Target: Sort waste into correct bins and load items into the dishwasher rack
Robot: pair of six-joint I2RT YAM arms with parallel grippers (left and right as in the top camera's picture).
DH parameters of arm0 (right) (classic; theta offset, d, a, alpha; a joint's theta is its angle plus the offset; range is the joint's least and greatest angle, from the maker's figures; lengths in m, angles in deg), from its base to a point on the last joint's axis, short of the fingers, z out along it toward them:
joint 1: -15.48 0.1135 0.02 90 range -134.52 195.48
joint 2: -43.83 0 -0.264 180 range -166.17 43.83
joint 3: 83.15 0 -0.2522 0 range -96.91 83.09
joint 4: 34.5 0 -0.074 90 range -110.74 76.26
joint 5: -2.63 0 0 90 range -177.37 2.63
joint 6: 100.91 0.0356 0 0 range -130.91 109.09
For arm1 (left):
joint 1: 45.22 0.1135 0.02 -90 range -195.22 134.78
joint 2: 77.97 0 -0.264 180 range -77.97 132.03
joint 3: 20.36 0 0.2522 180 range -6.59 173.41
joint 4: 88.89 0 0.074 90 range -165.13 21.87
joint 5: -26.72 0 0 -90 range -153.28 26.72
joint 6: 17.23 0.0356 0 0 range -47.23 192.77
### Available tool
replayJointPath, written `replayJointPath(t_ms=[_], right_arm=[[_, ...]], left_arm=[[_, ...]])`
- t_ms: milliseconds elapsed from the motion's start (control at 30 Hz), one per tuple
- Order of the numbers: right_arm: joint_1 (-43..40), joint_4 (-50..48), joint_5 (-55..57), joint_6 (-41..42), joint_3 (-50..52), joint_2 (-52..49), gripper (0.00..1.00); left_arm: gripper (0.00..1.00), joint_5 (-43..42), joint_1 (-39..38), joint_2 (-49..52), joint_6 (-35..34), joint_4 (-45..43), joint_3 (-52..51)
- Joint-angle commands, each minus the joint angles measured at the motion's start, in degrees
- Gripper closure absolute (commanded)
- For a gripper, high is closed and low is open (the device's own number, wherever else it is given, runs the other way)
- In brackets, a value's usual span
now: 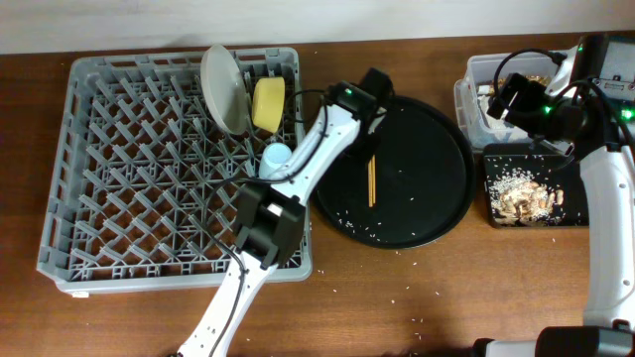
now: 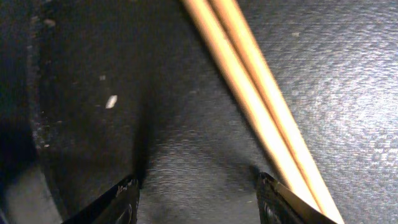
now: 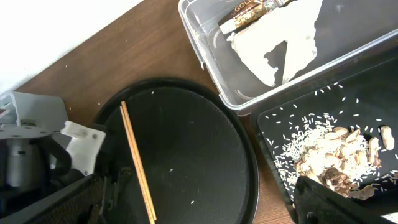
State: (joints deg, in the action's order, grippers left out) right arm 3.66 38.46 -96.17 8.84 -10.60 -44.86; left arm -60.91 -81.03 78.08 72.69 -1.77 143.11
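Chopsticks lie flat on the round tray, so I hold my left gripper open, empty, right by them.

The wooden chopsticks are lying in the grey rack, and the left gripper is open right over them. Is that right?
Not quite. The overhead view shows the chopsticks lying on the round black tray, not in the grey rack. The left gripper is open over them.
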Motion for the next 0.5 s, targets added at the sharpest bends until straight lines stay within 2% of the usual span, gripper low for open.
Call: replayJointPath(t_ms=[0,100,467], right_arm=[[-0.3,0.0,0.9,0.4,-0.1,-0.1,0.02],[-0.3,0.0,0.9,0.4,-0.1,-0.1,0.02],[-0.3,0.0,0.9,0.4,-0.1,-0.1,0.02]], left_arm=[[0.4,6.9,-2.2,1.1,-4.1,0.8,2.3],[0.4,7.8,-2.2,1.1,-6.4,2.8,8.7],[0.39,1.7,-2.8,4.6,-8.0,0.7,8.6]])
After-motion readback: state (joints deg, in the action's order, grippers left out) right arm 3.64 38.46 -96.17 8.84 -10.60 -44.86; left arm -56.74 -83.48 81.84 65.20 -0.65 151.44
